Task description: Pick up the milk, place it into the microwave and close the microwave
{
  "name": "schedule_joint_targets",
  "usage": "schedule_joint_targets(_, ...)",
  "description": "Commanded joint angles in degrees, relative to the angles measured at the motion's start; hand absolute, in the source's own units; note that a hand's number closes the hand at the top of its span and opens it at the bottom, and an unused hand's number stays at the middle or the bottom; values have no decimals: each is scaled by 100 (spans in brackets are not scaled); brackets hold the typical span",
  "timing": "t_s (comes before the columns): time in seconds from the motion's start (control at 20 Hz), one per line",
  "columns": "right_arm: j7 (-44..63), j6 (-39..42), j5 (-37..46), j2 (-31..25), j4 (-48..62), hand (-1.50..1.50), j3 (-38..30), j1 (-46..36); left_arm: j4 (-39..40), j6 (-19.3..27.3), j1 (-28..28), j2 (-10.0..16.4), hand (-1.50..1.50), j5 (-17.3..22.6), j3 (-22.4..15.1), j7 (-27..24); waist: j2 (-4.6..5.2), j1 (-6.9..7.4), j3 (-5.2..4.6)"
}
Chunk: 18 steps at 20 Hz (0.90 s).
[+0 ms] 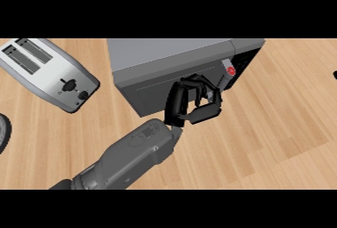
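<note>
The left hand (197, 109) — fingers curled, laid against the door of the microwave (164, 55) near the counter's (276, 133) far edge — is best pushed squarely until latched.

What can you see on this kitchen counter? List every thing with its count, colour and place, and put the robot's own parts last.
counter: one, light wood, fills the view.
microwave: one, grey with a darker front and a red button, top centre; its door looks closed.
toaster: one, silver with black slots and knob, upper left.
round dark thing: one, black, cut off by the left edge; cannot name it.
dark sliver: one, black, right edge; too little shows to name.
milk: none in view.
left forearm: one, grey, coming in from the lower left.
left hand: one, black, at the microwave's front.
</note>
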Motion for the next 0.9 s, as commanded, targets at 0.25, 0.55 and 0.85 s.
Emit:
schedule_joint_targets(0.25, 148, 15, -315, -148, -23, -150, -64, -43, 645, -94, -420, 4, 150, 292, 302, -42, 77, -96, -4)
schedule_joint_targets(0.55, 262, 214, -610, -238, -64, -150, 119, -162, 652, -124, -556, 4, 150, 370, 214, -166, 87, -24, -2)
schedule_joint_targets(0.85, 353, 306, -845, -371, 29, -150, 87, -159, 719, -141, -561, 4, 150, 492, 159, -269, 113, -41, 8)
